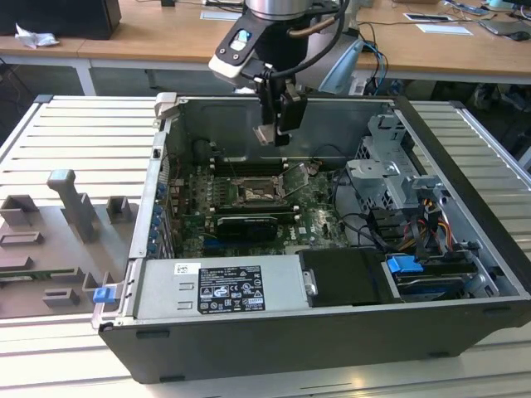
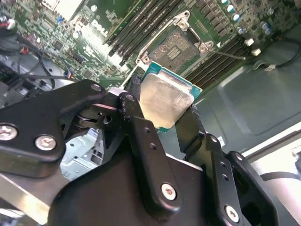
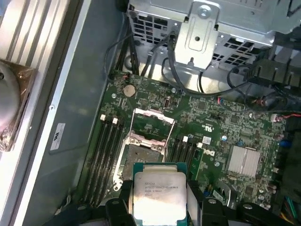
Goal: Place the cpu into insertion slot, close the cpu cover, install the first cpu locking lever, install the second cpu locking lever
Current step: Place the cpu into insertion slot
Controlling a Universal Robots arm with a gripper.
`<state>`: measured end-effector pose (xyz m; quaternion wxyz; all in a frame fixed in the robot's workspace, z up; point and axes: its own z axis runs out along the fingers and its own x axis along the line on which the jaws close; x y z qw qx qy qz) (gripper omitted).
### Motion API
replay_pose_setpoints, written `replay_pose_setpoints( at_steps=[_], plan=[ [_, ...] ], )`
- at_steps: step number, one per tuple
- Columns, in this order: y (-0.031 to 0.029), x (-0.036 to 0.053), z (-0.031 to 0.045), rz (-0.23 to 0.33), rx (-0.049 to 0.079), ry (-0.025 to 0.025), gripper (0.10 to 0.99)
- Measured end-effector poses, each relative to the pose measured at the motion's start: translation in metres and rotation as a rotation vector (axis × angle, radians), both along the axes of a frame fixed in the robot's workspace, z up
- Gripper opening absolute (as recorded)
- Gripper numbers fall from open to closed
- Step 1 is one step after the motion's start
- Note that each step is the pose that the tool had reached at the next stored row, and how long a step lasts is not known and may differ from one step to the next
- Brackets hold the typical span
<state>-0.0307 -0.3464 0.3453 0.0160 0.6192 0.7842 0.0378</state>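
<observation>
My gripper [image 1: 270, 133] hangs inside the open computer case, shut on the cpu [image 1: 265, 135], a small square chip with a pale metal face. It hovers above the insertion slot [image 1: 252, 193] on the green motherboard, apart from it. In the second wrist view the black fingers [image 2: 137, 117] clamp the cpu [image 2: 164, 98] by two opposite edges, with the insertion slot [image 2: 176, 47] beyond it. In the first wrist view the cpu [image 3: 157, 193] lies just short of the insertion slot [image 3: 140, 159]. The cpu cover [image 3: 151, 123] stands flipped open on the slot's far side.
The black case wall [image 1: 465, 166] surrounds the work. A black graphics card [image 1: 246, 225] lies near the slot, long memory slots [image 3: 106, 150] flank it, and a grey drive cage [image 1: 388, 162] with cables stands at the exterior view's right. A power supply [image 1: 224, 286] fills the front.
</observation>
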Motion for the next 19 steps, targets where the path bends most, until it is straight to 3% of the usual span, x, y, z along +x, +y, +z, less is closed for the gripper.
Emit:
replay_pose_setpoints(
  at_steps=[2, 19],
  plan=[
    [0.0000, 0.0000, -0.0016, -0.031, 0.000, 0.0001, 0.541],
    [0.0000, 0.0000, -0.0071, -0.033, 0.000, 0.0004, 0.541]
  ],
)
